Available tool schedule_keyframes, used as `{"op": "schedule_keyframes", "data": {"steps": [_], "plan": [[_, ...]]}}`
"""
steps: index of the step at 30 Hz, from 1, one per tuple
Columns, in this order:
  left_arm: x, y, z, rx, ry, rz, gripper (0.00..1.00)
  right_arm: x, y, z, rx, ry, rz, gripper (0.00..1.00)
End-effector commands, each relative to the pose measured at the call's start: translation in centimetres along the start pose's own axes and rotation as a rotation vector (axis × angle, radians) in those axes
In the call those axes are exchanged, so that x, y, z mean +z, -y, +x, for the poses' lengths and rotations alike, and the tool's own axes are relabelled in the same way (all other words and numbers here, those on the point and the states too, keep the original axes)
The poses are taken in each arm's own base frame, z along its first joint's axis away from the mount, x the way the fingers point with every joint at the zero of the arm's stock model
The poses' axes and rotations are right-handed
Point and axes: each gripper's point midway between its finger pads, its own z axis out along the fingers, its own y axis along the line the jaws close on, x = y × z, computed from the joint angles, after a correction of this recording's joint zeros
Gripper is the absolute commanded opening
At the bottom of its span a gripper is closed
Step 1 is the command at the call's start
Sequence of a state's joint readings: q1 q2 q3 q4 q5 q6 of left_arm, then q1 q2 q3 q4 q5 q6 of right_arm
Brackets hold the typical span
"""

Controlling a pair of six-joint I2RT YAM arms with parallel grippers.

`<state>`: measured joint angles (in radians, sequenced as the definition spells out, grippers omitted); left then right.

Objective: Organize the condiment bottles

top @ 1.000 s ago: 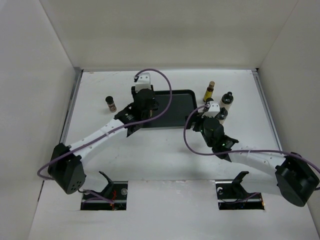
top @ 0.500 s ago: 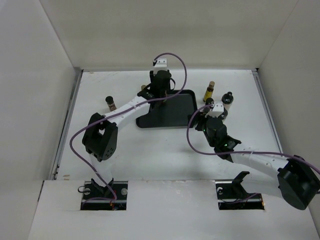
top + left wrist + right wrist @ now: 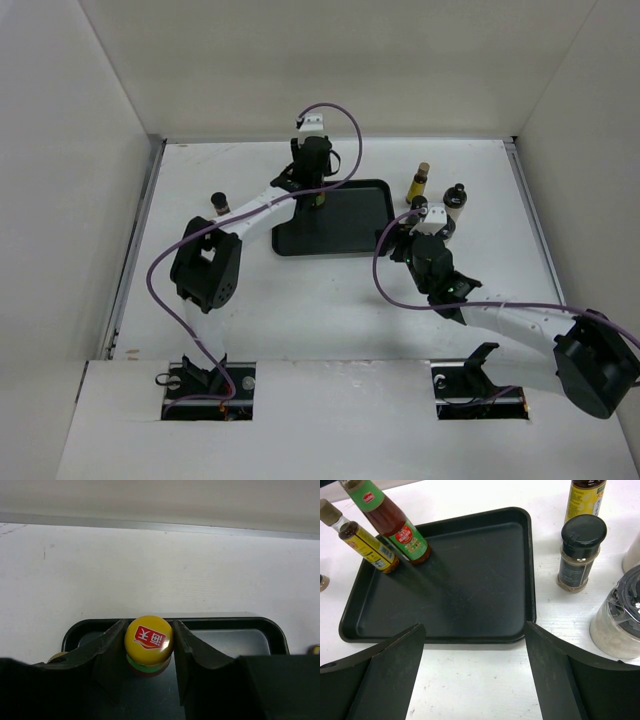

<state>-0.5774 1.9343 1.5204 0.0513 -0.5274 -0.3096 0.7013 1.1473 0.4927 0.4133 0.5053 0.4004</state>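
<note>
A small bottle [image 3: 218, 203] stands left of the black tray [image 3: 470, 580]. In the tray's far left corner the left fingers [image 3: 107, 650] hold the green bottle [image 3: 402, 532] by its yellow cap [image 3: 148, 636]. Right of the tray the right fingers [image 3: 387, 662] are wide apart, empty, near a black-capped jar [image 3: 581, 550].

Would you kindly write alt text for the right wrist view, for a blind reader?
A black tray fills the view beyond the right gripper's open fingers. A green-labelled bottle and a slim yellow-labelled bottle are at its far left corner; a black-capped jar, a yellow bottle and a pale jar stand to its right.
</note>
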Motion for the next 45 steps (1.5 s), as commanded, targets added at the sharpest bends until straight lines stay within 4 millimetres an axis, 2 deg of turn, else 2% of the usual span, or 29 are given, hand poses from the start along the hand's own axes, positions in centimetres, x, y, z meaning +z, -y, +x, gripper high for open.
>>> {"op": "schedule_keyframes", "data": {"steps": [1,6,13,18,20,22,24,26,30,33,37,45], "plan": [[-1.3,1.3,-5.9,-0.103,0.175,0.052,0.19,0.3,-0.9,-1.1,0.039,0.038,-0.027,0.87],[-1.6,0.9,-5.6,-0.105,0.18,0.038,0.46,0.1,-0.8,-1.4,0.044,0.046,-0.029,0.87],[-4.5,1.8,-8.8,-0.129,0.232,0.074,0.76,0.2,-0.8,-1.2,0.043,0.041,-0.027,0.87],[-9.1,1.4,-12.7,-0.174,0.292,0.112,0.78,0.2,-0.9,-1.3,0.044,0.044,-0.028,0.87],[-11.0,-0.5,-13.5,-0.208,0.299,0.069,0.78,0.2,-0.9,-1.3,0.044,0.044,-0.028,0.87],[-12.6,-2.6,-13.3,-0.246,0.291,0.031,0.78,0.1,-0.9,-1.4,0.045,0.045,-0.03,0.87],[-13.4,-5.1,-12.5,-0.266,0.278,-0.008,0.77,0.2,-0.9,-1.4,0.047,0.045,-0.032,0.87],[-13.4,-8.4,-10.7,-0.277,0.25,-0.078,0.77,0.1,-1.0,-1.4,0.048,0.044,-0.04,0.87],[-12.3,-16.8,-6.3,-0.346,0.178,-0.268,0.76,0.0,-1.2,-1.5,0.051,0.046,-0.047,0.87],[-11.4,-21.5,-3.2,-0.375,0.118,-0.383,0.75,0.1,-1.3,-1.4,0.049,0.041,-0.049,0.87],[-10.3,-24.1,-1.3,-0.375,0.083,-0.448,0.74,0.3,-1.4,-1.0,0.042,0.027,-0.049,0.87],[-6.6,-25.9,0.6,-0.362,0.029,-0.515,0.68,0.5,-1.4,-0.6,0.034,0.015,-0.047,0.88]]}}
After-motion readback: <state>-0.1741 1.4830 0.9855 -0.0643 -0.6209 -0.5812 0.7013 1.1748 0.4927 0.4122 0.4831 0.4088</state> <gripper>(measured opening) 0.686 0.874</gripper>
